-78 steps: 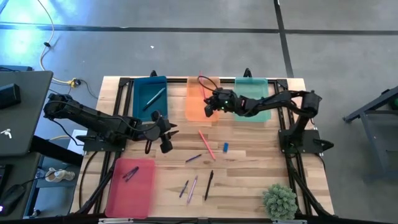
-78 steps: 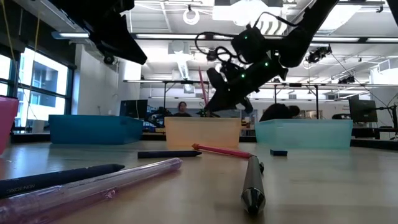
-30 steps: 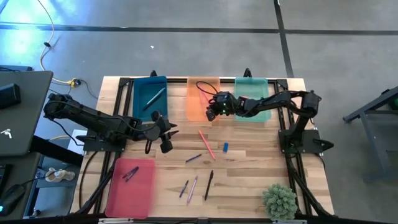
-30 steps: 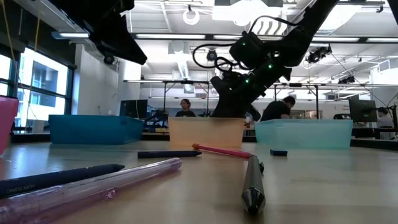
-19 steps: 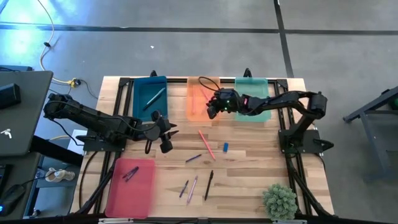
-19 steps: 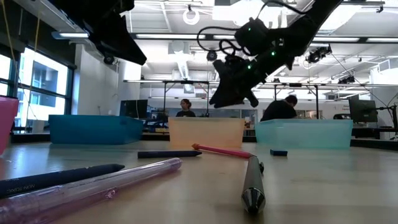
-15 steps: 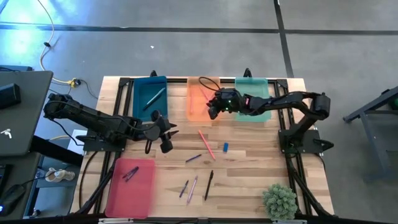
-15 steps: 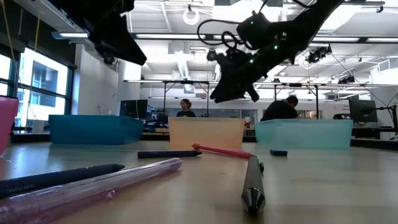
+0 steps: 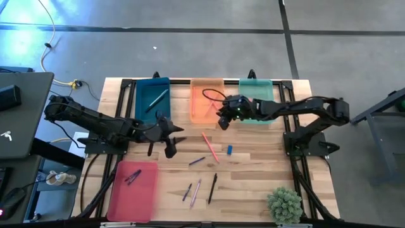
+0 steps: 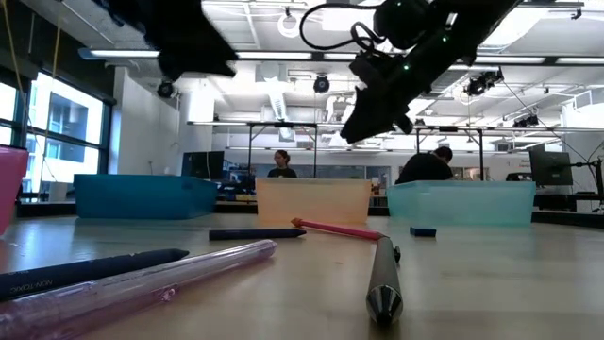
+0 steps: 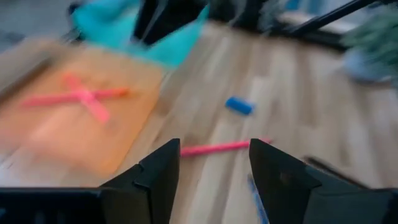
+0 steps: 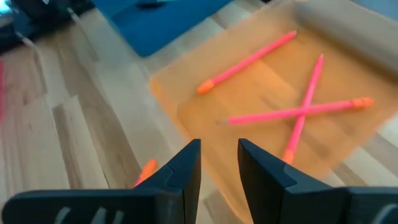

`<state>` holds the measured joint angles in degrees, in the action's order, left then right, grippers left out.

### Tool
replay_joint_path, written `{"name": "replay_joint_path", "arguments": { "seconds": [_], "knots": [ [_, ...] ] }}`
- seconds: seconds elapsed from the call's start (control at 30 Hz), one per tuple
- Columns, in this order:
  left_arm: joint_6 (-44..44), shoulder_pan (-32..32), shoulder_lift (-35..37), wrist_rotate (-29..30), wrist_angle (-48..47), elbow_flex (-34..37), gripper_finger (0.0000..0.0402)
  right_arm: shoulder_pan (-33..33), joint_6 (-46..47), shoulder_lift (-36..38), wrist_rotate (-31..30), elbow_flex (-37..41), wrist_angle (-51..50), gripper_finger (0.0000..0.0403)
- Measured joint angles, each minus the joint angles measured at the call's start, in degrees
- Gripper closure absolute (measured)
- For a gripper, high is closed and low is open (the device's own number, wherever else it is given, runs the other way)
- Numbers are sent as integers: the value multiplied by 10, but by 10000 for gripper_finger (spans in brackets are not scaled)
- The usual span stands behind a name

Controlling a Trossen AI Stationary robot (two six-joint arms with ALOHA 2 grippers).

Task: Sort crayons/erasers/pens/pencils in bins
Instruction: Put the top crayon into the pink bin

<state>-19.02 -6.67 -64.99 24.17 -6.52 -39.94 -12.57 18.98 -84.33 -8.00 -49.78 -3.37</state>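
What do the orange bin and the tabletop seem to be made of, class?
Orange bin: probably translucent plastic with a smooth finish, since the wood grain shows faintly through its floor. Tabletop: apparently pale wooden planks with a matte finish, showing long board seams and grain.

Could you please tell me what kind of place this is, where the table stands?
Probably a robotics lab or open workshop. Across the light wooden slatted table, the low view shows long ceiling strip lights, dark metal frames and seated people at screens. From above, the bare grey concrete floor has taped lines.
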Motion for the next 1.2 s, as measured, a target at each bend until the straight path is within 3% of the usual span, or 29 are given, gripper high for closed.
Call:
{"name": "replay_joint_path", "arguments": {
  "seconds": [0.17, 0.4, 0.53, 0.87, 1.2],
  "knots": [
    [51, 12, -10, -43, 28, -31, 218, 11, -9, 27, -30, 0, -63, 307],
    [61, 37, -59, -79, -69, -120, 218, 10, 0, 72, -42, 0, -105, 307],
    [33, 37, -104, -103, -110, -144, 218, 10, 0, 87, -60, 0, -125, 307],
    [-49, 28, -221, -195, -113, -154, 218, 10, 4, 91, -60, 0, -160, 307],
    [-55, 28, -322, -198, -191, -230, 218, 10, 5, 90, -60, 0, -166, 307]
  ]
}}
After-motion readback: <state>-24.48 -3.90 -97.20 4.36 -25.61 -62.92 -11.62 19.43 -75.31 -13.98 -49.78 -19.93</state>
